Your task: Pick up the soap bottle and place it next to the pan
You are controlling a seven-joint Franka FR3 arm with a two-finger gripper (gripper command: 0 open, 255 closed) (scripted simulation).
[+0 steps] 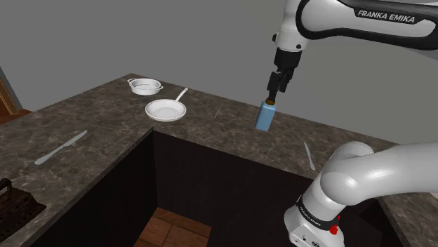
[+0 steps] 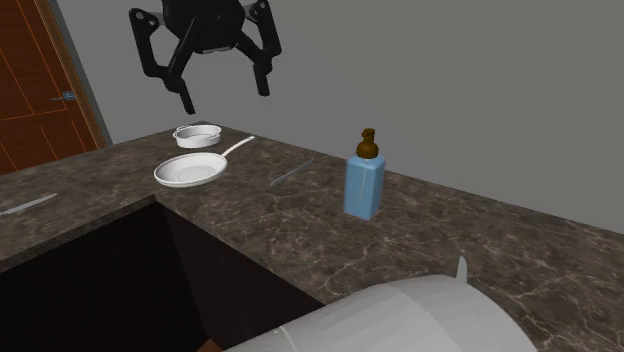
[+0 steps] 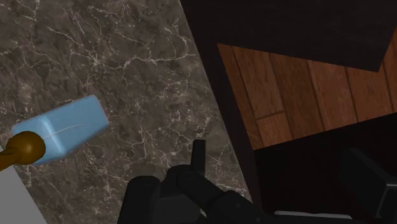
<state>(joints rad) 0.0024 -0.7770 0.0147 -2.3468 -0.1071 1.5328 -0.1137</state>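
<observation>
A dark veined counter (image 1: pixel 105 119), in the shoulder view, bears the blue soap bottle (image 1: pixel 265 116) upright, well apart from the white pan (image 1: pixel 166 110). Second exterior view: the jaws hang spread and empty. Wrist view: the soap bottle stands ungrasped, so I judge both pick and placement are yet to do.

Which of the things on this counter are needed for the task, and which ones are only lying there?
Needed: blue soap bottle, standing upright; white pan; the open hand, holding nothing.
Only lying there: small two-handled pot beside the pan; knife; thin utensil.
</observation>
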